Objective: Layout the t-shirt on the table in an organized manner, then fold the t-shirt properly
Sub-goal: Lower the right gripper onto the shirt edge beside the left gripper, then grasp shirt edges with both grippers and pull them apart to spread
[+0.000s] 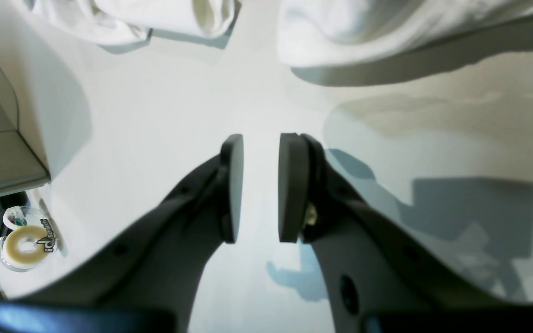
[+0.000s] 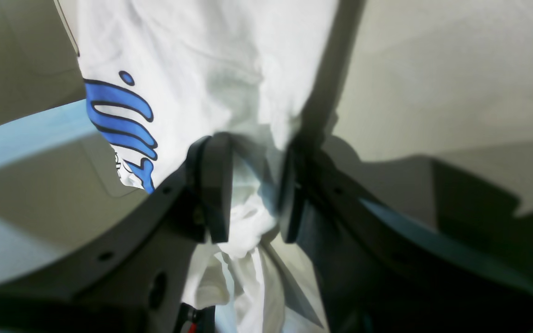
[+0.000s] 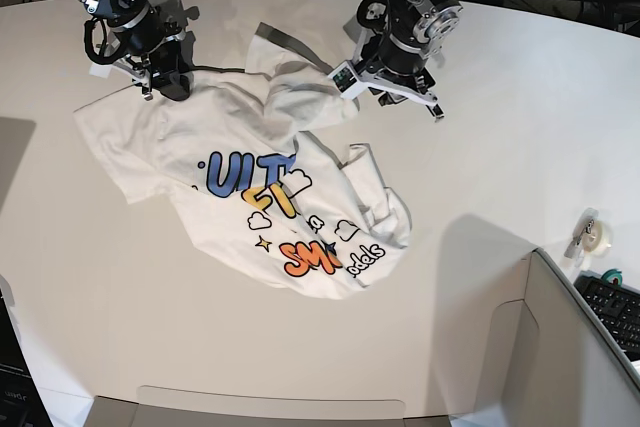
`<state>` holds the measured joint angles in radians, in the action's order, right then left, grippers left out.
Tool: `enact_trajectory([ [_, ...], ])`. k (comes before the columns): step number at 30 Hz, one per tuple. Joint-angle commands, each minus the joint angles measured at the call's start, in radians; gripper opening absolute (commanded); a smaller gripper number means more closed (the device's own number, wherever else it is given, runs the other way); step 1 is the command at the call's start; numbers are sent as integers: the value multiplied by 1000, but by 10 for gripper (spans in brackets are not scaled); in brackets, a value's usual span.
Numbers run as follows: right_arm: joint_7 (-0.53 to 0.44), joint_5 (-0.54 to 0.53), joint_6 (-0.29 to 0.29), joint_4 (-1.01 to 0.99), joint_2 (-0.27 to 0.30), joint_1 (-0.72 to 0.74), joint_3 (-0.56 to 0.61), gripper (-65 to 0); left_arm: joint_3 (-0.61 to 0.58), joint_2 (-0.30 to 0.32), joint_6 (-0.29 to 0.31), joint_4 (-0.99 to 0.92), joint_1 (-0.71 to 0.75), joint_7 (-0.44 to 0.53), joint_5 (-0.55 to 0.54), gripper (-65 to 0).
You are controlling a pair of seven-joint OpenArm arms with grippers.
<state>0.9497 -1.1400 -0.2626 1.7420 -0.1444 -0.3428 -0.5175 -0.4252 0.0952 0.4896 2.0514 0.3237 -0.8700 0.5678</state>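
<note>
Worktop (image 3: 520, 127) white and wide, t-shirt (image 3: 250, 187) crumpled at its middle, print facing up, right claw (image 2: 248, 194) closing on bunched cloth at the t-shirt's far corner, left claw (image 1: 261, 185) parted and empty just beyond the t-shirt's collar side, tape roll (image 3: 597, 237) well off the t-shirt

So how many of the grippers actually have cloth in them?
1. The right gripper is closing on the t-shirt near its upper corner; the left gripper is open and empty over the table.
</note>
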Motion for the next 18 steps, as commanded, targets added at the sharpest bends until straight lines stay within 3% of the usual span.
enact_trajectory([
  [1,-48,25,24,-63,-13,1,9,-518,1,1,-7,16,-4,8,7,-515],
  [3,-48,24,24,-61,-13,1,10,-650,1,18,-7,16,-4,8,4,-515],
  [10,-44,31,13,103,-13,-19,17,-650,2,27,-7,16,-4,8,2,-515],
  [14,-44,94,-76,252,-13,-25,17,-650,1,25,-7,18,-4,7,2,-509],
  [18,-44,148,-83,293,-13,-19,17,-650,-5,24,-7,22,-2,7,1,-465],
])
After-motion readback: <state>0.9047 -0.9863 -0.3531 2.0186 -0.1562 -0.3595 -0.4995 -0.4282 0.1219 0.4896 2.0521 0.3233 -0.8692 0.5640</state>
